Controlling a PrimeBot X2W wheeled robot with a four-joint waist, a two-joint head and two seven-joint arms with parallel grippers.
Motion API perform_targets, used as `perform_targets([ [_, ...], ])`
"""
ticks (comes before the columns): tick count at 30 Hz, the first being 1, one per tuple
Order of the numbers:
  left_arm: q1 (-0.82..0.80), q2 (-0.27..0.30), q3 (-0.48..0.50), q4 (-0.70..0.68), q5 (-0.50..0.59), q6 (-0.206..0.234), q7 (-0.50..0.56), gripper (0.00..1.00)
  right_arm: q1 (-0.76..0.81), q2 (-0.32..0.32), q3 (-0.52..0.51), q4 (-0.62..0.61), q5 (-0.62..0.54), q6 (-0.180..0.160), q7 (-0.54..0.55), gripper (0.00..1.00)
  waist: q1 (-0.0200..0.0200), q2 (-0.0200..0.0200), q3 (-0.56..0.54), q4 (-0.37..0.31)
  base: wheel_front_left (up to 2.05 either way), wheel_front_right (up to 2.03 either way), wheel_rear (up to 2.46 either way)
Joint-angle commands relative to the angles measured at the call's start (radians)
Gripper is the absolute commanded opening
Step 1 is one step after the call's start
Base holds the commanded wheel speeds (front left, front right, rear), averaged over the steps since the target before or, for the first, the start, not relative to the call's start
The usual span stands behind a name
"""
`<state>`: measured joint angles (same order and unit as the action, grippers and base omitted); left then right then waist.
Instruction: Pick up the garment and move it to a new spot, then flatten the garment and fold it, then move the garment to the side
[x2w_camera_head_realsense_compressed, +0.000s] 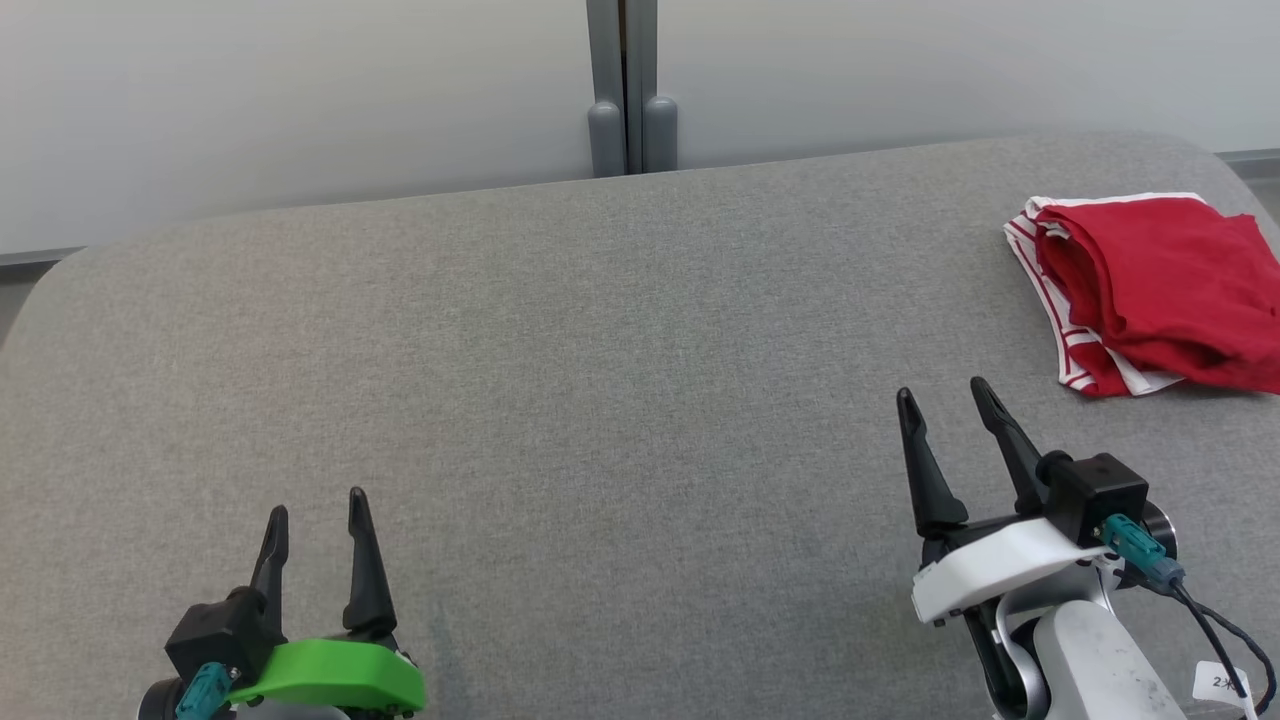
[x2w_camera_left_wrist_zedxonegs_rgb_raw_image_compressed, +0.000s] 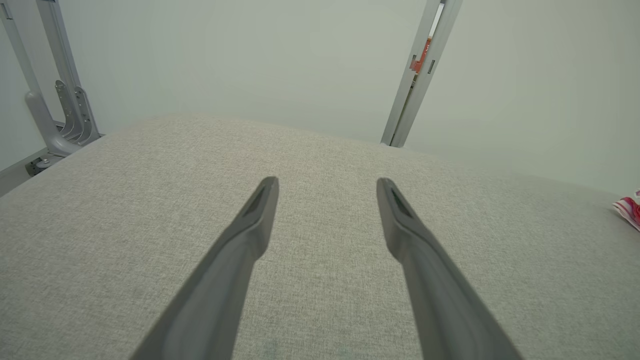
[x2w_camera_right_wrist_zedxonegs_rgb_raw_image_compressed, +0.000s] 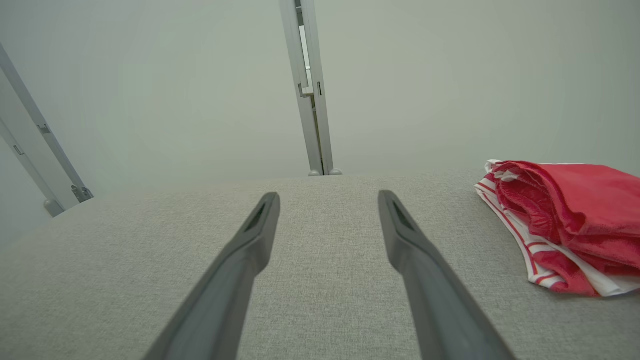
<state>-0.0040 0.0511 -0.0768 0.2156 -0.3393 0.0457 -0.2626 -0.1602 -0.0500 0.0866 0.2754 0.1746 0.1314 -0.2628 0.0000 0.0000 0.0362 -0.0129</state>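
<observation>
Red garment (x2w_camera_head_realsense_compressed: 1160, 290) with white-striped trim lies in loose layers at the far right edge of the grey fabric worktop (x2w_camera_head_realsense_compressed: 600, 350), well apart from both grippers. Left gripper (x2w_camera_head_realsense_compressed: 318, 501) and right gripper (x2w_camera_head_realsense_compressed: 941, 387) have fingers wide, holding nothing. The layered pile fits either a garment awaiting pickup or one folded and set aside. If it is gripped, the layers likely slip unless taken together.

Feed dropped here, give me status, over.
Left gripper open, empty. Right gripper open, empty. Garment lying free, far right of table. Nothing between it and right gripper.
</observation>
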Motion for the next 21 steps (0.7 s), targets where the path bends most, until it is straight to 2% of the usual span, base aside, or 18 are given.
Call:
perform_targets([
  [1, 0.017, 0.001, 0.002, 0.001, 0.013, 0.006, -0.003, 1.00, 0.014, -0.002, 0.003, -0.006, 0.005, -0.002, -0.002, 1.00, 0.0000, 0.0000, 0.000, -0.003, 0.00, 0.00, 0.00],
  [21, 0.009, 0.001, 0.005, 0.012, 0.016, 0.007, -0.003, 1.00, 0.023, -0.001, 0.032, 0.007, 0.024, -0.002, -0.002, 1.00, 0.0000, 0.0000, 0.001, 0.006, 0.00, 0.00, 0.00],
])
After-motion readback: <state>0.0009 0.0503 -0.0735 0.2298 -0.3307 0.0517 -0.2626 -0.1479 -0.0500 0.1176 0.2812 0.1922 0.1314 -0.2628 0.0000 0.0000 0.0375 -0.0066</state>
